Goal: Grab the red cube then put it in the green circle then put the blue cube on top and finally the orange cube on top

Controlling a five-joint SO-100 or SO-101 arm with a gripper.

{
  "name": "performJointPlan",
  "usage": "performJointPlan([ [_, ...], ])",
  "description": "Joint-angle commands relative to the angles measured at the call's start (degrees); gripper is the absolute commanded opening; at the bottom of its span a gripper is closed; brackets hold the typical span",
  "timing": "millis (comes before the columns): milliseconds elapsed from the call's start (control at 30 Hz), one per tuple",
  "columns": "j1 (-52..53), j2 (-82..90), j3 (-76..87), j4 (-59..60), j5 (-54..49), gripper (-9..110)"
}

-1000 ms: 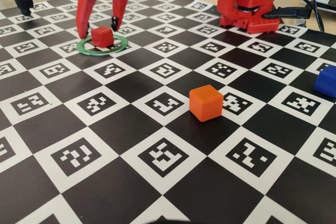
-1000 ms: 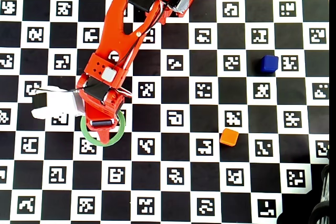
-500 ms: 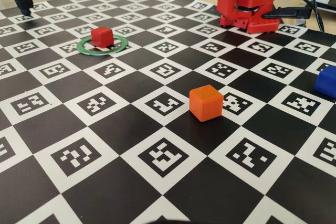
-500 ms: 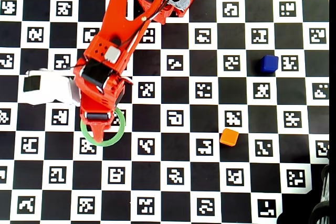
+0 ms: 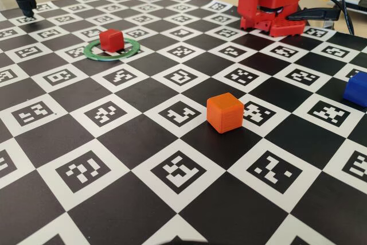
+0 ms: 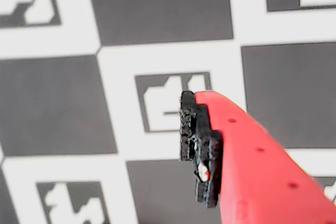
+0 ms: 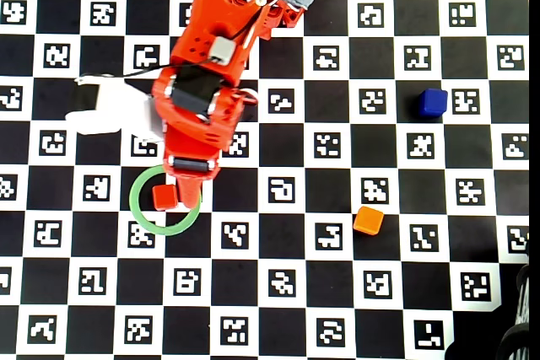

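In the wrist view one red finger [image 6: 247, 156] with a black ribbed pad shows above the checkerboard [image 6: 157, 35]; the other finger is out of sight, so whether the gripper [image 7: 192, 185] is spread or closed cannot be told, though it seems to hold nothing. In the overhead view, the red cube [image 7: 164, 197] sits just left of the fingertips inside the green circle [image 7: 140, 213]. The orange cube [image 7: 368, 220] lies well to their right, the blue cube [image 7: 432, 102] farther right still.

Checkerboard table [image 5: 143, 93], green circle [image 5: 92, 51], red cube [image 5: 111, 39], orange cube [image 5: 225, 112], blue cube [image 5: 357, 89]
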State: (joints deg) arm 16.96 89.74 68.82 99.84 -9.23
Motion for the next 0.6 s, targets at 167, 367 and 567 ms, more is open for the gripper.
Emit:
performJointPlan([
  [167, -14.06, 13.89, 1.41, 5.62, 14.24, 33],
  [367, -27.51, 16.17, 5.19, 5.36, 25.14, 32],
  [567, -40.17, 15.21, 9.93, 3.78, 34.10, 29],
])
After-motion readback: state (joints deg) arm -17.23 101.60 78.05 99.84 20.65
